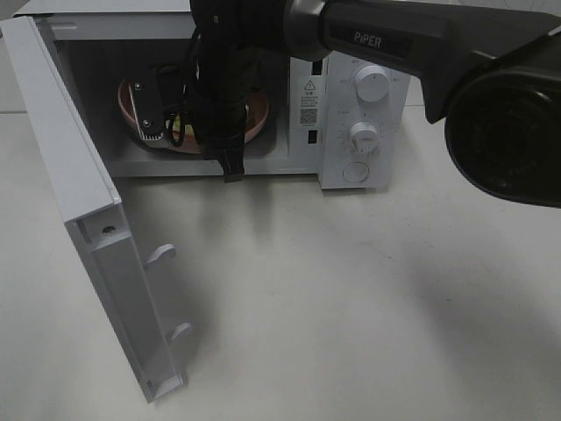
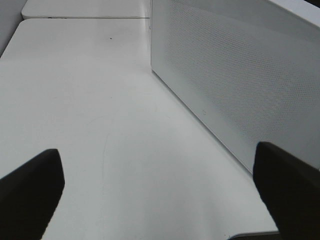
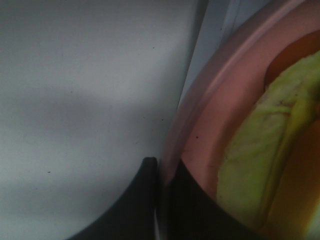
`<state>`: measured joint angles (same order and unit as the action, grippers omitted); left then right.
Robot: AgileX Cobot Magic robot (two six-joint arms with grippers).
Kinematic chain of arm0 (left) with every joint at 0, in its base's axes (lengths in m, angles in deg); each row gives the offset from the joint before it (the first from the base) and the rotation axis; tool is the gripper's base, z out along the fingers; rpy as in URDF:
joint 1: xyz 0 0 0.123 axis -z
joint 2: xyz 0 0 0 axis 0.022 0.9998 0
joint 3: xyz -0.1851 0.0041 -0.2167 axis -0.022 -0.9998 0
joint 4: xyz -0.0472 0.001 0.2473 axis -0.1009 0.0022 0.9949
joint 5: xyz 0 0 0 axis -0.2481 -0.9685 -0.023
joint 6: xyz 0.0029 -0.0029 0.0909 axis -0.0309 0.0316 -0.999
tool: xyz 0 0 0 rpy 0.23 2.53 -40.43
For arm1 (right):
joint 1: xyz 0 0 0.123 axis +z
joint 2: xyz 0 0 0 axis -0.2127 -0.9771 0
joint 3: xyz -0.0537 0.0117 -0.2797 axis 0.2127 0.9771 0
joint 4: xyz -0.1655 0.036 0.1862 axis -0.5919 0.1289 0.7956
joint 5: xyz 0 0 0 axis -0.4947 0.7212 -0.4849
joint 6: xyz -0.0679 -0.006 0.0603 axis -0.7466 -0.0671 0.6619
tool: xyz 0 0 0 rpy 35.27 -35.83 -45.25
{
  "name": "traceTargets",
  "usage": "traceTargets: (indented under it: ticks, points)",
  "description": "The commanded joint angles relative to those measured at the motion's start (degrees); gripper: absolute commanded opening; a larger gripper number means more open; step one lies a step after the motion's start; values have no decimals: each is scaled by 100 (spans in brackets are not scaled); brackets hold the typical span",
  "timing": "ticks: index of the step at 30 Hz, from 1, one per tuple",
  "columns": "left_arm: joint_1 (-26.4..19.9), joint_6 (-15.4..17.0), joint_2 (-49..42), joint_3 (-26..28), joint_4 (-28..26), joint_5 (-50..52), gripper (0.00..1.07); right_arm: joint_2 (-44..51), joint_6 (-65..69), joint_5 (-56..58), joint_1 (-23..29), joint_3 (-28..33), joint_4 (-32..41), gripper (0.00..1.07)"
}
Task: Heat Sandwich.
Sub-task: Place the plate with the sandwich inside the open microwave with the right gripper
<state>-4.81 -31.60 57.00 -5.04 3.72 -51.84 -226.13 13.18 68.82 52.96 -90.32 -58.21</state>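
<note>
Obstructions noted first. White microwave [image 1: 302,110] stands on the tabletop [image 1: 351,307] with its door [image 1: 70,158] swung wide open; two latch hooks [image 1: 162,254] project from the door's inner edge. Right arm [image 1: 386,39] (marked PIPER) reaches through the opening. Its dark wrist and cabling cover most of the cavity in the high view, so little of the contents shows from above. Two knobs [image 1: 372,83] and a round button [image 1: 355,172] sit on the front panel outside the cavity, well apart from the right fingers.

Right fingers [image 3: 132,210] are clamped on the rim of the pink plate [image 3: 210,115], one finger outside the rim and one inside it. A pale inner surface of the cavity lies on the outer finger's side. Left fingers [image 2: 30,192] stand wide apart over bare tabletop, gripping nothing. Ahead of them and off to one side rises a perforated white panel [image 2: 240,85] of the microwave, touching neither finger.

Sandwich [image 3: 260,165] lies on the pink plate inside the microwave, just beyond the inner right finger and apart from it. Only part is visible: pale yellow-green filling, wrinkled, in one long fold, blurred at this closeness. Bread and crust cannot be made out.
</note>
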Motion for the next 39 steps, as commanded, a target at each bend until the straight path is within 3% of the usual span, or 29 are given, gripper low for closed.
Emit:
traceTargets:
  ticks: [1,10,16,18,23,29,39]
  points:
    - [-29,0,-143,-23,6,40,97,0,80,-155,-11,-80,-46,1]
    - [-29,0,-143,-23,6,40,97,0,309,-264,-11,-80,-46,11]
    - [-29,0,-143,-23,6,40,97,0,584,-275,-11,-80,-52,36]
    - [-29,0,-143,-23,6,40,97,0,693,-292,-11,-80,-57,50]
    - [-29,0,-143,-23,6,40,97,6,905,-292,-6,-74,-63,65]
    - [-29,0,-143,-23,6,40,97,86,1255,-298,6,34,-52,71]
    - [-29,0,-143,-23,6,40,97,550,1398,-756,6,825,-52,71]
